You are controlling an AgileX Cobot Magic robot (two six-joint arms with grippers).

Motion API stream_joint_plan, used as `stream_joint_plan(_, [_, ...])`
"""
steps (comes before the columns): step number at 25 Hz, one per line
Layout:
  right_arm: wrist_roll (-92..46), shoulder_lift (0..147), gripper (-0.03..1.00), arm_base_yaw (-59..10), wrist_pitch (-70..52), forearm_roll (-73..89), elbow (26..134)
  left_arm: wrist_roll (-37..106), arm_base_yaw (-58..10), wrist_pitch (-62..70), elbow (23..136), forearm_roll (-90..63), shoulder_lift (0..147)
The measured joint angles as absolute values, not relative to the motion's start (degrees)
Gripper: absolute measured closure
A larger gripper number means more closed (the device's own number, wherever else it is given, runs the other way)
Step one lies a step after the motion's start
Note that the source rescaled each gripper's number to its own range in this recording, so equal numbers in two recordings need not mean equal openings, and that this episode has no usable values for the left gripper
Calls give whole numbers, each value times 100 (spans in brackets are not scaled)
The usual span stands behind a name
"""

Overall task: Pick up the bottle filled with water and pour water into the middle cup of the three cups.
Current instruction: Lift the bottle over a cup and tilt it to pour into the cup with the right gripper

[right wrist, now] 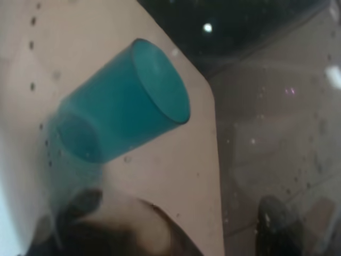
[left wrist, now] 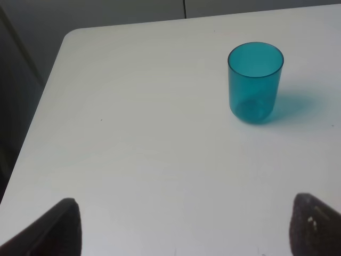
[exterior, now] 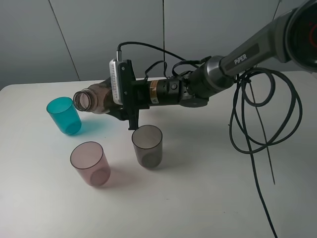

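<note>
My right gripper (exterior: 108,101) is shut on a clear brownish bottle (exterior: 94,100) and holds it on its side above the table, open mouth pointing left toward the teal cup (exterior: 64,115). No water stream shows. A pink cup (exterior: 90,163) stands front left and a grey cup (exterior: 147,145) stands below the gripper. In the right wrist view the bottle (right wrist: 266,133) fills the picture and the teal cup (right wrist: 122,125) shows through it. My left gripper (left wrist: 184,229) is open and empty, with the teal cup (left wrist: 255,81) ahead of it.
The white table (exterior: 208,188) has its far left corner (left wrist: 74,37) near the teal cup. Black cables (exterior: 262,119) hang from the right arm over the table's right side. A grey wall stands behind.
</note>
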State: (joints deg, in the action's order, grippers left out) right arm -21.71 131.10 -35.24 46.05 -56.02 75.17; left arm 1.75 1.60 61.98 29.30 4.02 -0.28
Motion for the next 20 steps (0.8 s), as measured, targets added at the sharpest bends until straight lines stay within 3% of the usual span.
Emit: stream_joint_plan(20, [-2828, 13402, 97, -3524, 5008, -5650, 7475, 175, 160, 6198, 2930, 402, -28])
